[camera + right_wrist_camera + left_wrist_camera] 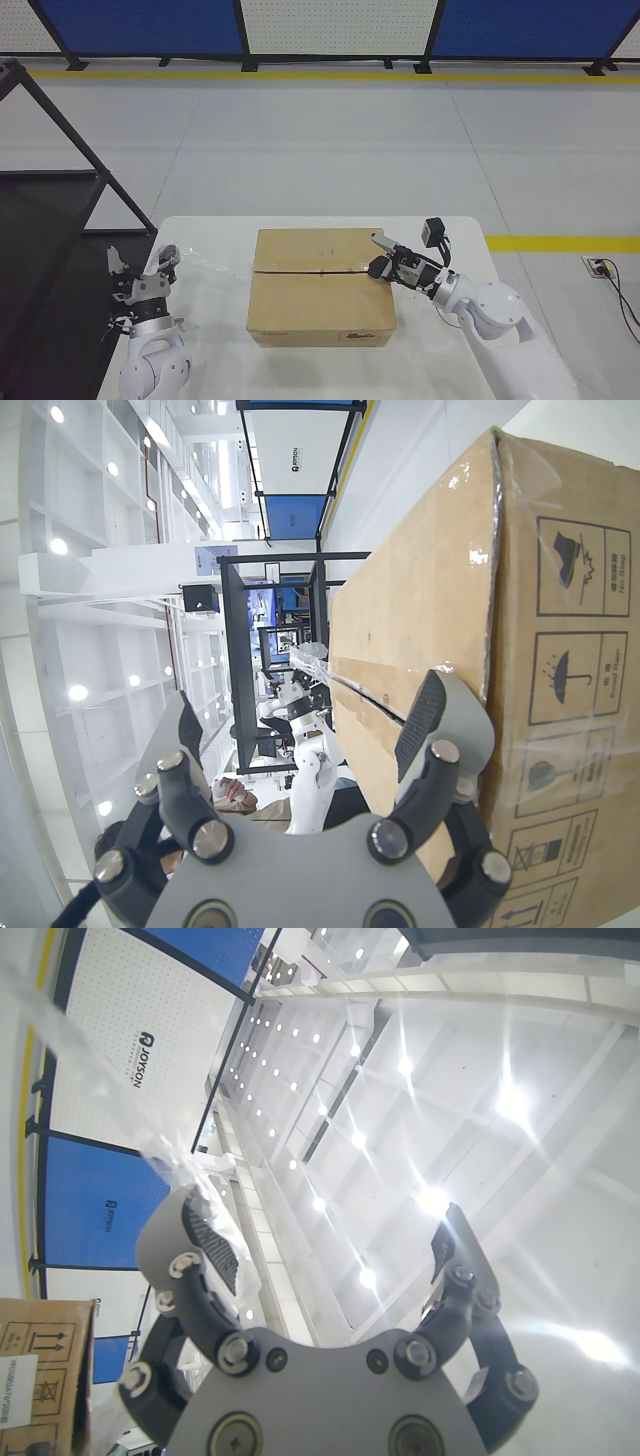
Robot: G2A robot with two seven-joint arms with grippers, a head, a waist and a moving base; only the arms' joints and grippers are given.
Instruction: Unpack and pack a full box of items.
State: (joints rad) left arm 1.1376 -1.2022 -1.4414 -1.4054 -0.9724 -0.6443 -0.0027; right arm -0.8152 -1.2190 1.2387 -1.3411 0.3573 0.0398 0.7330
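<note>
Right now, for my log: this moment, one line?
box closed; tape strip stuck on open left end effector; right end effector open at box

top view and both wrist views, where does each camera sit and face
Top view: above the arms, looking down at the white table and brown cardboard box; both arms show.
Left wrist view: on that wrist, facing the ceiling; open left gripper shows.
Right wrist view: on that wrist, facing along the box top; open right gripper shows.
Shared: all three show the box.
</note>
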